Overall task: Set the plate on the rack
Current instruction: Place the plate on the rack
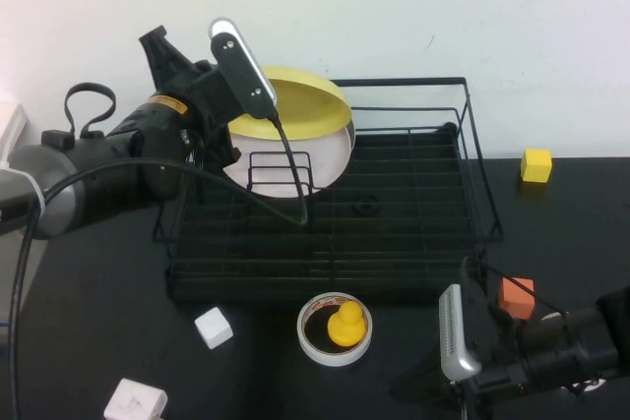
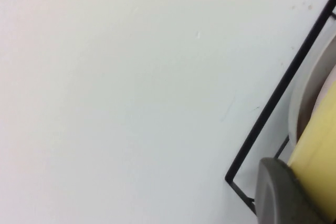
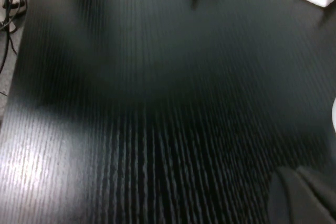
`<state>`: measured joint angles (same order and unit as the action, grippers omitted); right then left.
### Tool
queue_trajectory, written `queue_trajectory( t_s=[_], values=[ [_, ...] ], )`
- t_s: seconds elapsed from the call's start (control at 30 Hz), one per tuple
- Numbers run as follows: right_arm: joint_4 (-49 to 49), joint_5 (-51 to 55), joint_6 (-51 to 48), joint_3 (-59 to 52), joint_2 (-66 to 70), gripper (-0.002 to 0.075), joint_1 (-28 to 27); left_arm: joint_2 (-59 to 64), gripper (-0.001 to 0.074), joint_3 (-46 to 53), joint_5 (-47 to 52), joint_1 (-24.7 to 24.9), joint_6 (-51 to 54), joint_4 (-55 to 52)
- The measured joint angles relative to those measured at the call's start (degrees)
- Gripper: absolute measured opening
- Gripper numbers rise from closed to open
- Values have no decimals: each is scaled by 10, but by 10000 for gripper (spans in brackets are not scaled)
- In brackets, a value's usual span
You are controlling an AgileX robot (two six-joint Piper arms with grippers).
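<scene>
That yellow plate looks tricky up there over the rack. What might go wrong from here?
1. The left gripper holds the yellow plate tilted by its edge above the rack; it might slip and drop.
2. A pale plate already stands in the dividers just below, so the yellow one may knock it on the way down.
3. It may miss a slot and lean on the railing.

The right gripper sits shut near the table's front, out of the way.
</scene>
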<state>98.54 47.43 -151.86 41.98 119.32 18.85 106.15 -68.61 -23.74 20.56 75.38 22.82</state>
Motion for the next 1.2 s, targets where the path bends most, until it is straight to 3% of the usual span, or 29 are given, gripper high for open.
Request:
queue_trajectory(
  t_s=[0.47, 1.2],
  values=[
    [0, 2, 7, 3, 1, 5, 0, 1, 32, 0, 59, 8, -77, -12],
    [1, 2, 9, 5, 4, 2, -1, 38, 31, 0, 5, 8, -81, -23]
  ],
)
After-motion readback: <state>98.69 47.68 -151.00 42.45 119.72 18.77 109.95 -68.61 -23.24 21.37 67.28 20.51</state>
